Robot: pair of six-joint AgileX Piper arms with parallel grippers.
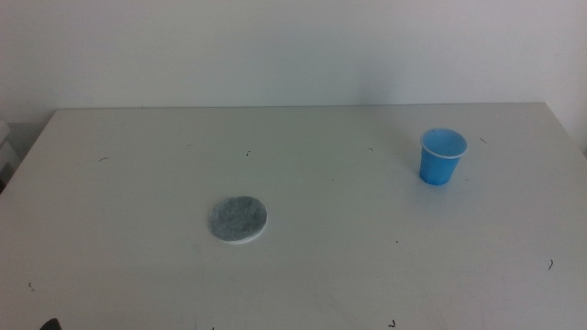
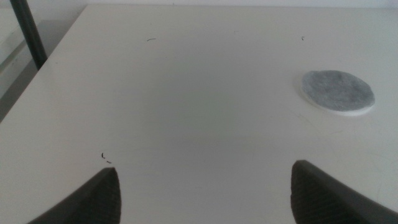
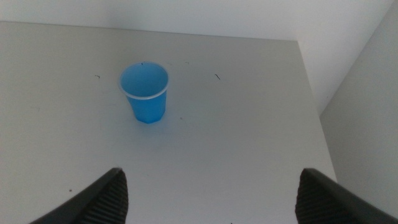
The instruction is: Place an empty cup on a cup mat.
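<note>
The right gripper [image 3: 208, 199] is held above the bench [image 3: 236, 143] with its jaws spread wide and nothing between them. The cup [image 3: 145, 92] is seen upright ahead of it, well apart, empty and blue inside. The left gripper [image 2: 205, 196] is likewise spread and empty over the bench, and the cup mat [image 2: 337, 92] is found lying flat ahead of it, off to one side, untouched. Cup and mat are kept well apart.
</note>
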